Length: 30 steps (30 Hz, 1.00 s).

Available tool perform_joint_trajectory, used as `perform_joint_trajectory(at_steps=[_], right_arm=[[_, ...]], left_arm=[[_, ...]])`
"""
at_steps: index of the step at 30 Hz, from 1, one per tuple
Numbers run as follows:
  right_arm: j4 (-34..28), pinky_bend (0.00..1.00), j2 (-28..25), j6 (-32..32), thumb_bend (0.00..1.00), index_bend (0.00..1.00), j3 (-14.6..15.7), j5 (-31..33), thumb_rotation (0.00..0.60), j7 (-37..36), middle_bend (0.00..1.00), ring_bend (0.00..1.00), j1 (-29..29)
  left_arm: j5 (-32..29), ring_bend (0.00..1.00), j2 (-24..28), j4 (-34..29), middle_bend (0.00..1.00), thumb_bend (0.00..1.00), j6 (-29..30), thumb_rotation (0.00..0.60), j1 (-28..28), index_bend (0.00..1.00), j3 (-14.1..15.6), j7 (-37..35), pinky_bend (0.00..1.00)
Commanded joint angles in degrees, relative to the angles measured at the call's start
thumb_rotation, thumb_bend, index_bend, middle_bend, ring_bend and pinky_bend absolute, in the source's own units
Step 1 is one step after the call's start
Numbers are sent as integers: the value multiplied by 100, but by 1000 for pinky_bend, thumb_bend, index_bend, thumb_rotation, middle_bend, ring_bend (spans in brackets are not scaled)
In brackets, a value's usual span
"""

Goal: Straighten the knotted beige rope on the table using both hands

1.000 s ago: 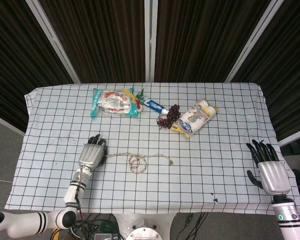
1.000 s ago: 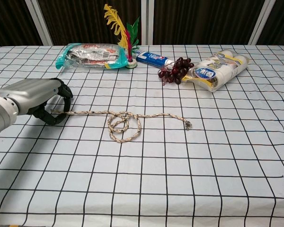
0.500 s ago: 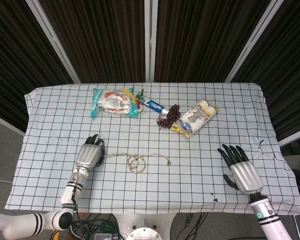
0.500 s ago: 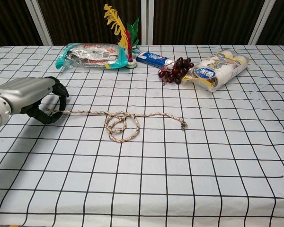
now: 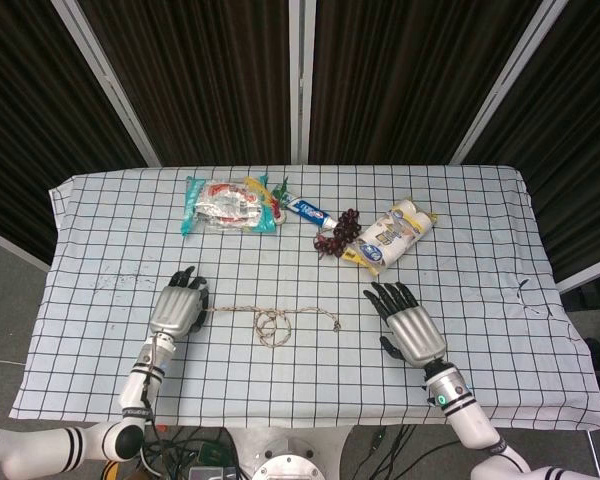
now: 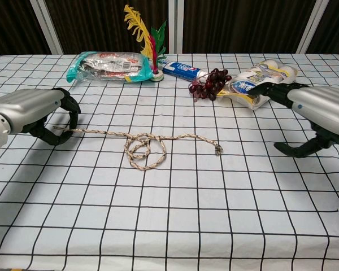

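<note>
The beige rope point(image 5: 275, 321) point(image 6: 144, 148) lies across the checked cloth with a loose knot of loops at its middle and a small knot at its right end point(image 6: 218, 149). My left hand point(image 5: 179, 308) point(image 6: 39, 114) grips the rope's left end, fingers curled around it. My right hand point(image 5: 408, 328) point(image 6: 308, 114) hovers open to the right of the rope's free end, fingers spread and apart from the rope.
Along the far side lie a snack bag point(image 5: 220, 203), a feathered shuttlecock point(image 6: 147, 42), a toothpaste tube point(image 5: 308, 211), dark grapes point(image 5: 338, 233) and a pack of white rolls point(image 5: 390, 236). The tablecloth point(image 5: 500, 250) ends at the front edge near both arms.
My right hand has swept left from the table's right edge to just right of the rope's free end. The left hand drew the rope a little leftward.
</note>
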State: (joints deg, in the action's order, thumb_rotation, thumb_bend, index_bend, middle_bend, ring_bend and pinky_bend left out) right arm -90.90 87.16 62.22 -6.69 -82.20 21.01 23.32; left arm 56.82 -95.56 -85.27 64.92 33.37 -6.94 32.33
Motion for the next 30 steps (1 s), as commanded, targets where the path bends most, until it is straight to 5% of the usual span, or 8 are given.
perform_joint_trajectory(at_steps=[1,12,23,30], right_arm=[[361,0,431,-14,308,0,-188,132,600,-115,0,0,209],[1119,0,1298,-45,271,0,-364,278,600,-391,0,0,590],[1414,0,1739,-334,117,0,-577,789,600,-582,0,0,884],[1597,0,1964,-453,104,0,-638,923,600,-677,0,0,1072]], left_arm=[[-12,16,17,-12,219,467,-2,600,7,606,-9,35,111],[-46,16,55,-64,222,467,10,600,10,607,-26,105,111],[-56,16,114,-21,225,467,-20,600,-34,606,-41,-39,111],[-34,16,148,-23,225,467,-8,600,-73,606,-27,-108,111]])
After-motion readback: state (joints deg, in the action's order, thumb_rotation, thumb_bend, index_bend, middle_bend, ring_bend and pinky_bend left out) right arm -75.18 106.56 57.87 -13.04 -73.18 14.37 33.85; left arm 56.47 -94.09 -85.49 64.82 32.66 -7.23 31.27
